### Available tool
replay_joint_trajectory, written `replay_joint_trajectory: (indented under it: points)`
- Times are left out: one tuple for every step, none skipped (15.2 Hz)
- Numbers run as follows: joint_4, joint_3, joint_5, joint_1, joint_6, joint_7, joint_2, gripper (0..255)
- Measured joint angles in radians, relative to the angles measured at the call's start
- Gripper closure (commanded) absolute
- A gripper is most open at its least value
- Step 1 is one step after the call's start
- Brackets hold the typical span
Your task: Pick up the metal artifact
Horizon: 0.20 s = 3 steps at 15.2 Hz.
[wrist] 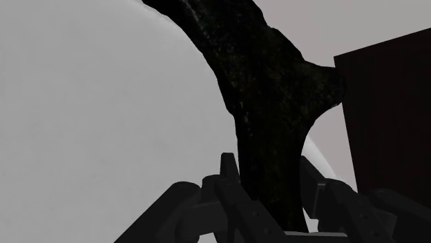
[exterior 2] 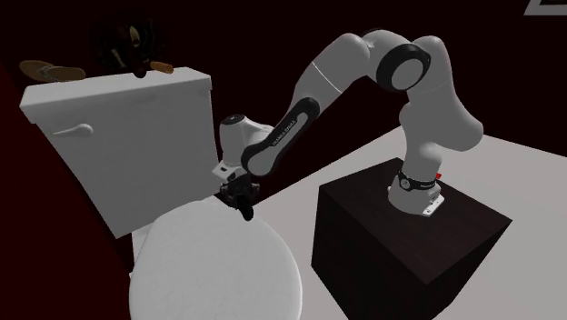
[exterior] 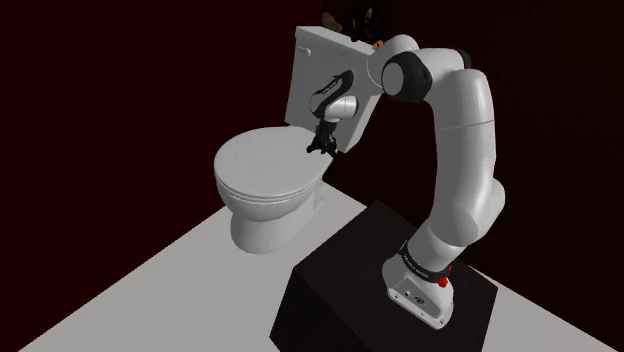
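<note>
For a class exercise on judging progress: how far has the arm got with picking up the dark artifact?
Done: the approach; the gripper sits at the dark artifact over the white toilet lid. In hand: the grasp, fingers clasping it on both sides. Left: lifting it clear; whether it already hangs off the lid cannot be told.

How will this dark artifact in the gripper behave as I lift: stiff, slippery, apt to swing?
Likely stiff: the dark artifact juts past the gripper in a gnarled shape with no sag. It may pivot, since the fingers clasp it near one end and most of it lies beyond. Its rough, matte surface probably resists slipping.
</note>
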<state>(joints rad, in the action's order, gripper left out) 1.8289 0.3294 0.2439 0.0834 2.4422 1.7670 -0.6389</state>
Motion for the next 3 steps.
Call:
replay_joint_trajectory:
  points:
    - [0.0,0.003,-0.004,-0.002,-0.009,-0.002,0.01,255]
    - [-0.006,0.007,-0.008,-0.003,-0.022,-0.004,0.017,255]
    - [-0.001,0.009,-0.01,-0.006,-0.026,-0.006,0.025,255]
